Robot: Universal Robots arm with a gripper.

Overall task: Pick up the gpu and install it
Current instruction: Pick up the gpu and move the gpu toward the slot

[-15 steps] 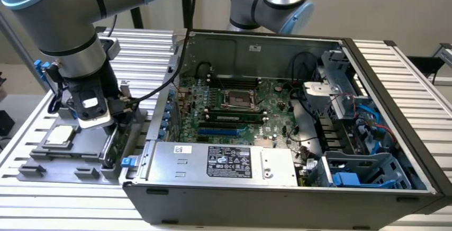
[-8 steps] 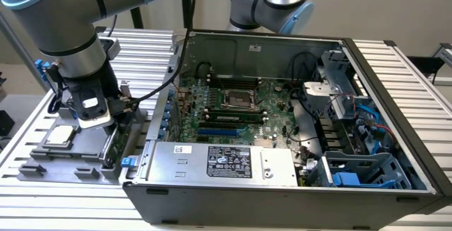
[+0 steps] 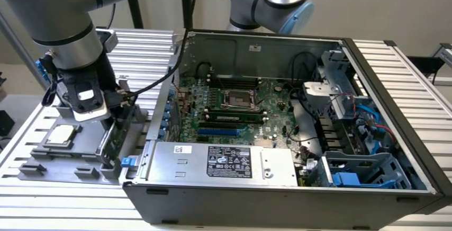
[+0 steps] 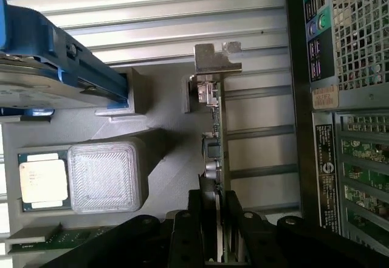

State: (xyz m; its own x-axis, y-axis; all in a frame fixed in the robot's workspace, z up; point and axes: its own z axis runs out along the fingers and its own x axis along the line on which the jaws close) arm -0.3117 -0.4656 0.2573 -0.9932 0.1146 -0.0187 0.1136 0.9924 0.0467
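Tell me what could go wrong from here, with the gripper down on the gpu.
1. The gpu stands on edge in the grey holder and the gripper meets it at one thin edge; it may tilt or slip when lifted.
2. The CPU chip and the blue-railed hard drive sit close by on that holder; a swinging card could knock them.
3. The computer case stands right beside the holder; the bracket might catch its wall.

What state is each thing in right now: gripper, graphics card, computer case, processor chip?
gripper: shut on the graphics card, a finger each side
graphics card: standing on edge in the gray tray
computer case: on its side, open, cover off
processor chip: lying flat in its tray pocket
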